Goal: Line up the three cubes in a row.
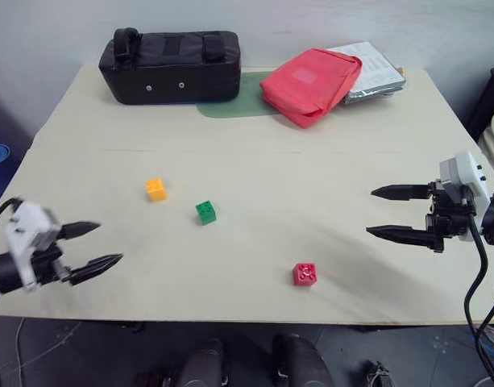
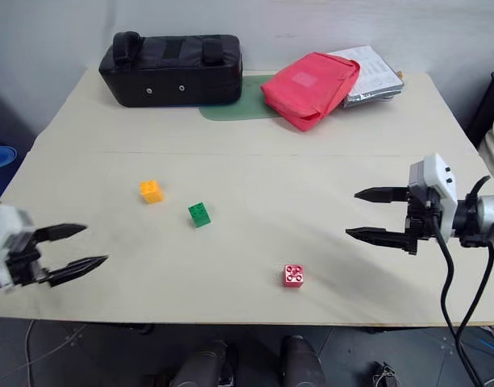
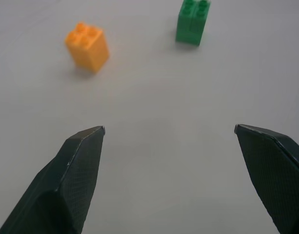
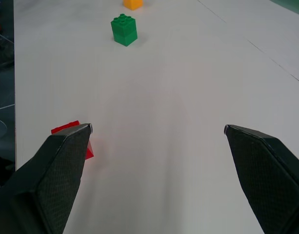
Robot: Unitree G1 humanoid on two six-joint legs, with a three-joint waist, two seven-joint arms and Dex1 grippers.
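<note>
From the head views, the small orange-yellow studded plastic cube [image 1: 156, 189], green studded plastic cube [image 1: 205, 212] and red studded plastic cube [image 1: 305, 274] sat apart on the pale table [image 1: 311, 161], strung diagonally. The left end effector [image 1: 100, 246] and right end effector [image 1: 381, 212] hovered at opposite sides, fingers spread, empty.

The left wrist view showed the orange-yellow and green cubes beyond its parted fingers [image 3: 73, 170].

The right wrist view showed the red cube partly hidden behind one finger [image 4: 56, 170].

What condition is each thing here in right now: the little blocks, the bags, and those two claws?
orange-yellow cube: upright on the table, studs up, untouched.
green cube: upright, apart from the orange-yellow one.
red cube: studs up, alone nearer the front edge.
left gripper: open, empty.
right gripper: open, empty.
black case: closed, at the back.
red pouch: closed, resting on papers.
</note>
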